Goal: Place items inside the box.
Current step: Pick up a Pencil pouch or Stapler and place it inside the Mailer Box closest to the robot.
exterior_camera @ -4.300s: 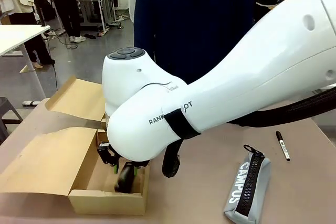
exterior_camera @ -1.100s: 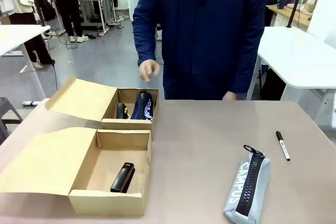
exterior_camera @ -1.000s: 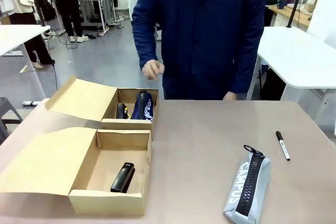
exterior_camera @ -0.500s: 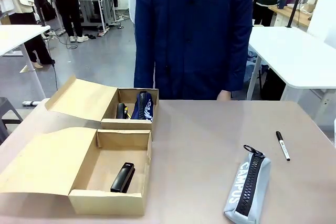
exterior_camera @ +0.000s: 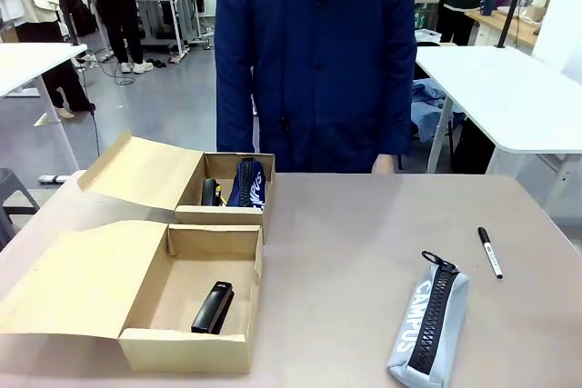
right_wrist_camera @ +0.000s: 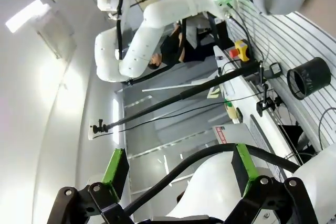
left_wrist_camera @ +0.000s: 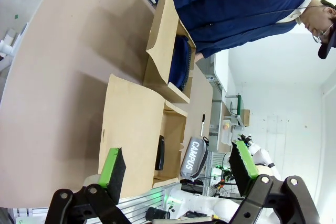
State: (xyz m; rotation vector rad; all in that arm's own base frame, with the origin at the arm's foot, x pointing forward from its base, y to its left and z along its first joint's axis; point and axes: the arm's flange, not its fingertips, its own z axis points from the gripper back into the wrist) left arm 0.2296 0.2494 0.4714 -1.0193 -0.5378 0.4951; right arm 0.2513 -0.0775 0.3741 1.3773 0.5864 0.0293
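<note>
Two open cardboard boxes stand at the table's left. The near box [exterior_camera: 186, 350] holds a black stapler [exterior_camera: 212, 306]. The far box [exterior_camera: 223, 214] holds a navy blue pouch [exterior_camera: 247, 183] and a small dark tool with a bit of yellow [exterior_camera: 211, 192]. A grey "CAMPUS" pencil case [exterior_camera: 429, 320] lies on the table at the front right. My left gripper [left_wrist_camera: 178, 167] hangs open and empty, well away from the near box [left_wrist_camera: 131, 129], the stapler [left_wrist_camera: 160, 152] and the pencil case [left_wrist_camera: 193, 157]. My right gripper [right_wrist_camera: 178, 174] is open and empty, turned away from the table.
A black marker [exterior_camera: 490, 253] lies near the right edge, beyond the pencil case. A person in a navy coat [exterior_camera: 314, 61] stands at the far side with arms down. Both box lids [exterior_camera: 77, 279] fold out to the left.
The right arm that reached into the near box has withdrawn, leaving the stapler there. The person's raised hand has dropped, and the person has shifted slightly left.
</note>
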